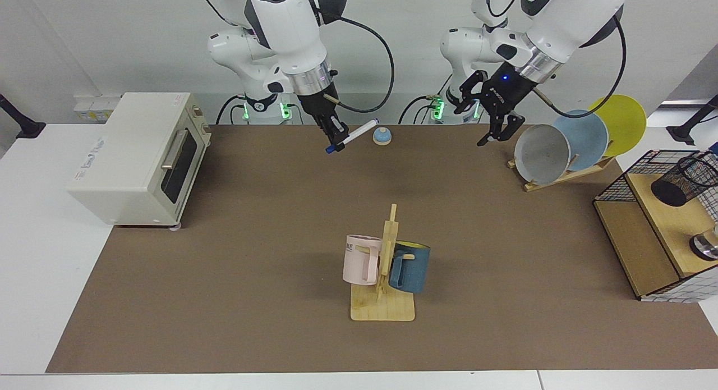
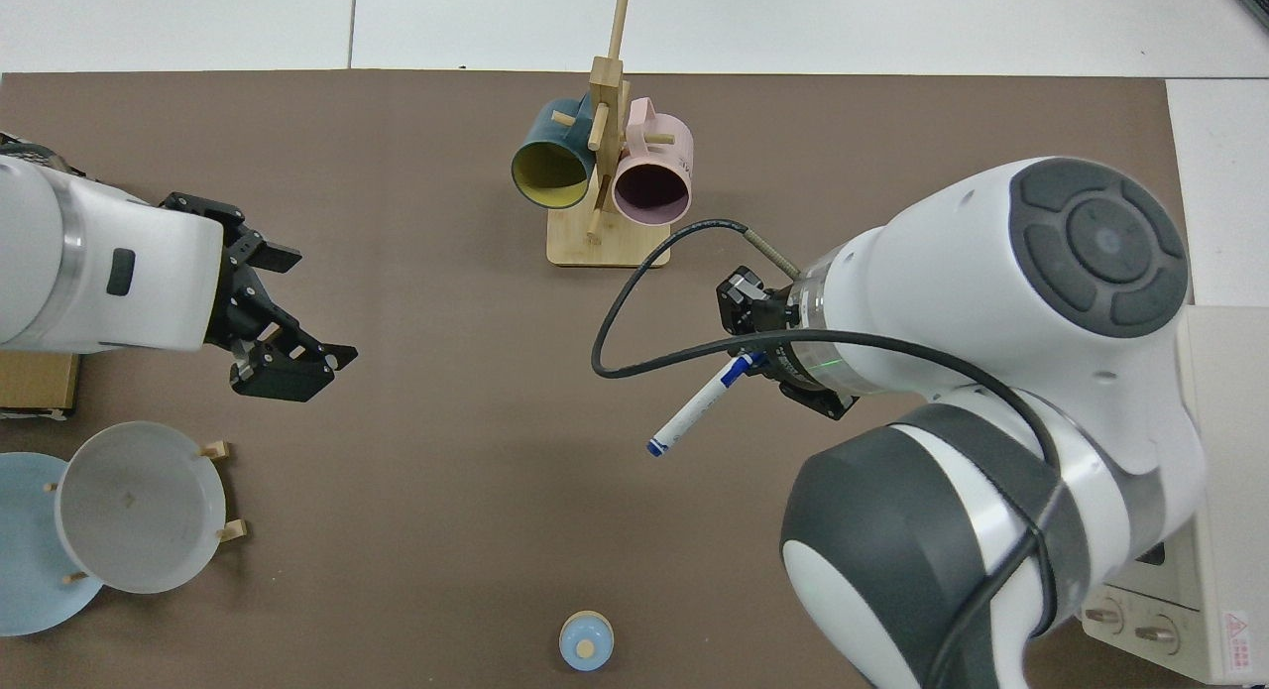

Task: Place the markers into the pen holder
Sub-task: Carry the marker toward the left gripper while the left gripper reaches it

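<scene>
step: handover in hand | right claw [image 1: 335, 138] pinches marker [image 1: 352, 136] by its capped end, aloft over the table [image 1: 235, 278] | left claw [image 1: 493, 120] open, empty, near plate rack | pen holder [image 1: 681, 180] in wire basket, well apart | next: likely pass marker to left claw, aligning barrel between its spread fingers

mat [image 1: 252, 300]: matt brown, cloth-like | mug rack [image 1: 383, 306]: pale bare wood | marker [image 1: 353, 136]: smooth white plastic | holder [image 1: 685, 179]: black wire mesh | basket [image 1: 617, 185]: black wire grid, wood boards | arms [image 2: 1001, 302]: glossy white plastic shells | oven [image 1: 132, 154]: cream, satin finish, metal handle
</scene>
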